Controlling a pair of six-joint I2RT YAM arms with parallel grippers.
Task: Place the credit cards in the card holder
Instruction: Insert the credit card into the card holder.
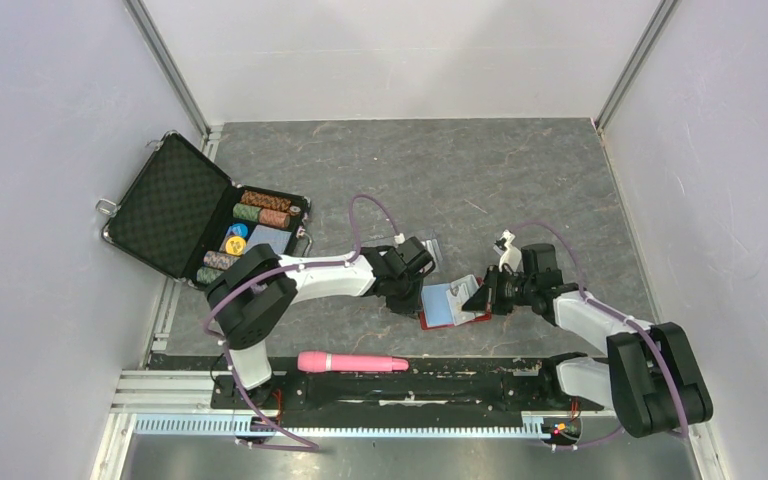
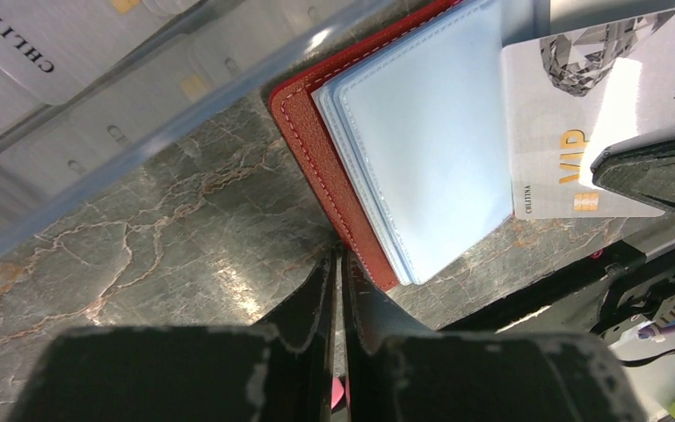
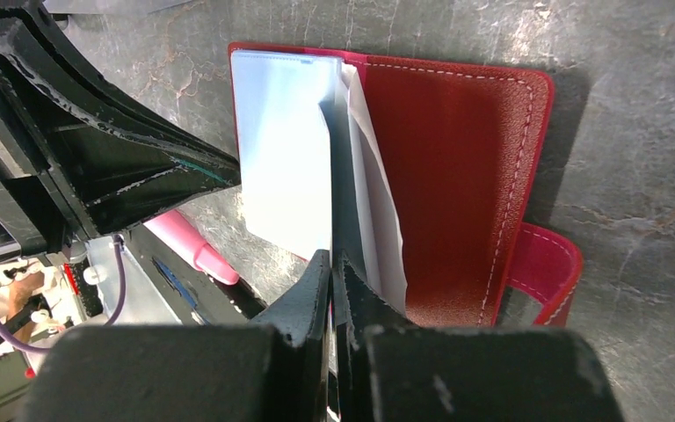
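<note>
the red wallet [image 1: 450,305] lies open on the dark marbled table [image 1: 480,180], between the arms, with pale walls [image 1: 400,50] around. the right gripper [image 3: 332,259] pinches a card [image 2: 580,114] at its blue pockets. the left gripper [image 2: 338,255], nearly pressed together, nips its red edge.

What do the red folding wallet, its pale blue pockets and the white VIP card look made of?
Red folding wallet: leather or faux leather; fine grain, soft sheen, pale stitching along the edge.
Pale blue pockets: thin flexible plastic, probably vinyl; smooth, with a seam pressed along the borders.
White VIP card: plastic, glossy; glare patch, printed lettering, gold chip contact.
</note>
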